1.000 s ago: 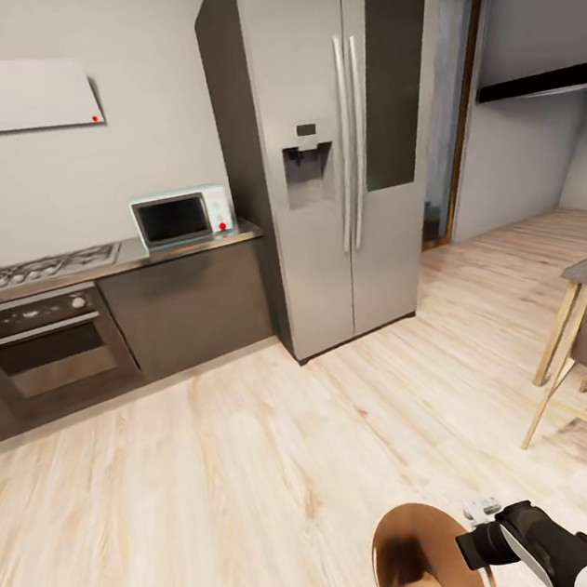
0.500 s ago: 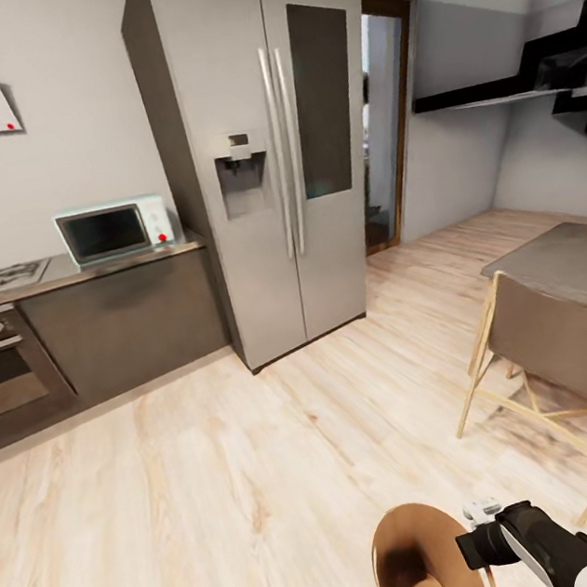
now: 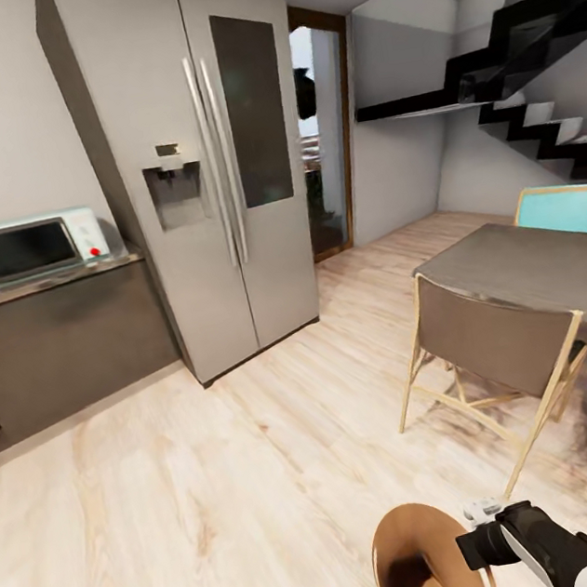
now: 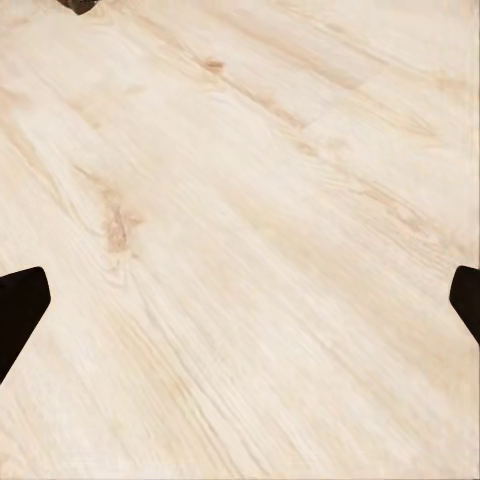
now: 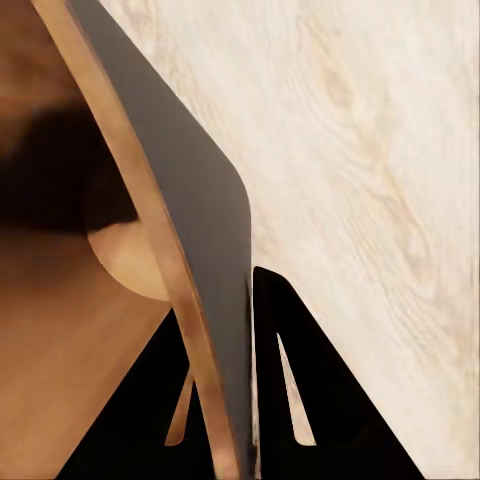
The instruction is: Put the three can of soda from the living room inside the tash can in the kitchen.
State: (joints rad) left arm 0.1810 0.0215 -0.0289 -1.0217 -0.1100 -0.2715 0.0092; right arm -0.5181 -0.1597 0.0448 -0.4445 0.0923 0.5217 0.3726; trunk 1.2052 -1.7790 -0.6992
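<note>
Jaws of the right gripper (image 3: pixel 474 541) are pinched on the rim wall of the trash can (image 3: pixel 418 562), one finger inside and one outside, so the bin hangs just inboard of that arm with its brown mouth facing up. Jaws of the left gripper (image 4: pixel 240 300) stand wide apart over bare wood floor (image 3: pixel 220 493), holding nothing. No soda cans show here in the kitchen, so I judge the next move turns on carrying the bin to them.

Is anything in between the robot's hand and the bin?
No. The right end effector is already pinched on the tash can's rim, one finger inside, one outside, nothing between them.
</note>
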